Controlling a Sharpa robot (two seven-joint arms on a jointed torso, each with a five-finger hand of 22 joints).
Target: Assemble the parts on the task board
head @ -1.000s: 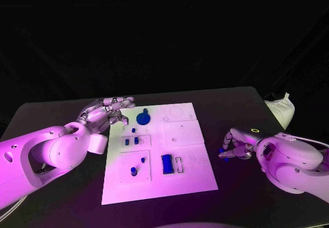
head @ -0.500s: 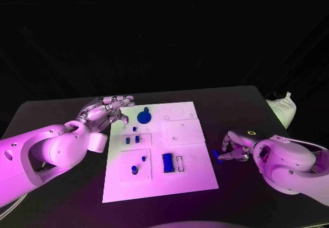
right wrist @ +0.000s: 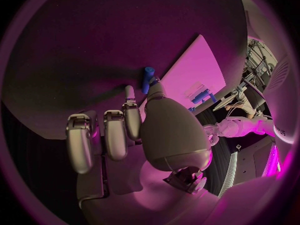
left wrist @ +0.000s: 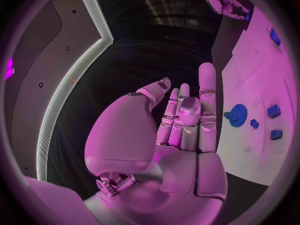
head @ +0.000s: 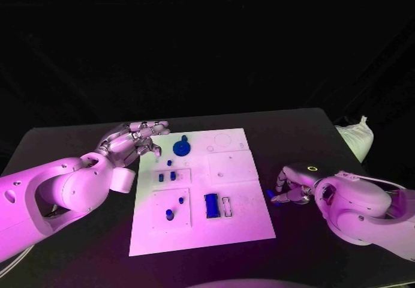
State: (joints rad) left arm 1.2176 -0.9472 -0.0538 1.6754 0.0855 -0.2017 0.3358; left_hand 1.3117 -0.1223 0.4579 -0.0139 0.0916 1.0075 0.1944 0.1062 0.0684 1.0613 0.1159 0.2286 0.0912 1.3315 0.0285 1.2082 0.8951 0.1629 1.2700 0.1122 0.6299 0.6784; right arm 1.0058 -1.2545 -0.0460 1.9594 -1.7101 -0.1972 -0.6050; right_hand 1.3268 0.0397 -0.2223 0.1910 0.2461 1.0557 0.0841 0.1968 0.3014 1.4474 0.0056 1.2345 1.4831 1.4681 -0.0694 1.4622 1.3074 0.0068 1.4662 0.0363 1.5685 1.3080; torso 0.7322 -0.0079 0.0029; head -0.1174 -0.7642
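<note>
While the board lies flat in the middle of the black table, the right hand sits low over the table just off the board's right edge. It pinches a small blue peg between its thumb and a finger, and the other fingers curl in beside it. In the right wrist view the peg sticks up past the fingertips, with the board's edge close behind it. The right arm comes in from the right side and bends toward the board.

On the board, a round blue gear sits near the far left end. Small blue bits stand in the middle left square. Two more blue bits sit in the near left square. A long blue block stands near the front, next to a thin slot.

The left hand hangs over the table by the board's far left corner, close to the gear. Its fingers are straight and a little apart, and it holds nothing. In the left wrist view the palm faces the camera, flat and loose, with the gear just beside the fingers.
</note>
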